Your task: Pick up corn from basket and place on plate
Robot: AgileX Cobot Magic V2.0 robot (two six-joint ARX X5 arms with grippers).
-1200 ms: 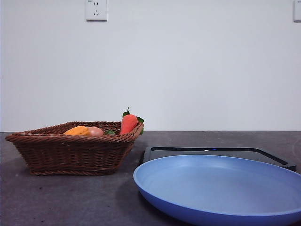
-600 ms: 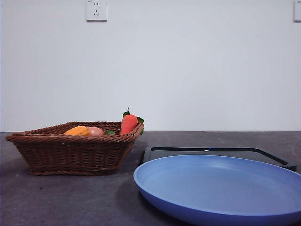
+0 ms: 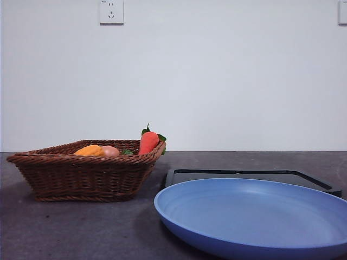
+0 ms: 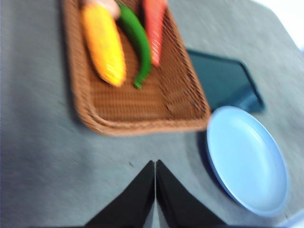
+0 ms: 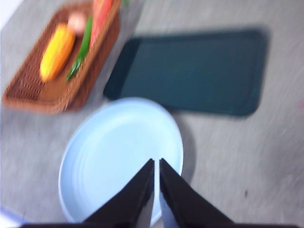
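Observation:
The orange-yellow corn [image 3: 89,150] [image 4: 103,43] [image 5: 57,51] lies in the brown wicker basket [image 3: 81,176] [image 4: 142,107] [image 5: 28,90], beside a green pepper [image 4: 137,45], a red carrot [image 3: 147,142] [image 4: 154,28] and a pinkish egg [image 3: 110,151]. The blue plate [image 3: 255,216] [image 4: 247,159] [image 5: 118,152] sits empty to the basket's right. My left gripper [image 4: 155,164] hovers shut above the table, short of the basket. High over the plate, my right gripper [image 5: 156,162] is shut too. Neither arm shows in the front view.
A flat black tray [image 3: 249,176] [image 4: 223,80] [image 5: 194,71] lies behind the plate. The dark grey tabletop [image 3: 81,227] surrounds everything. A white wall with a socket [image 3: 111,12] stands behind.

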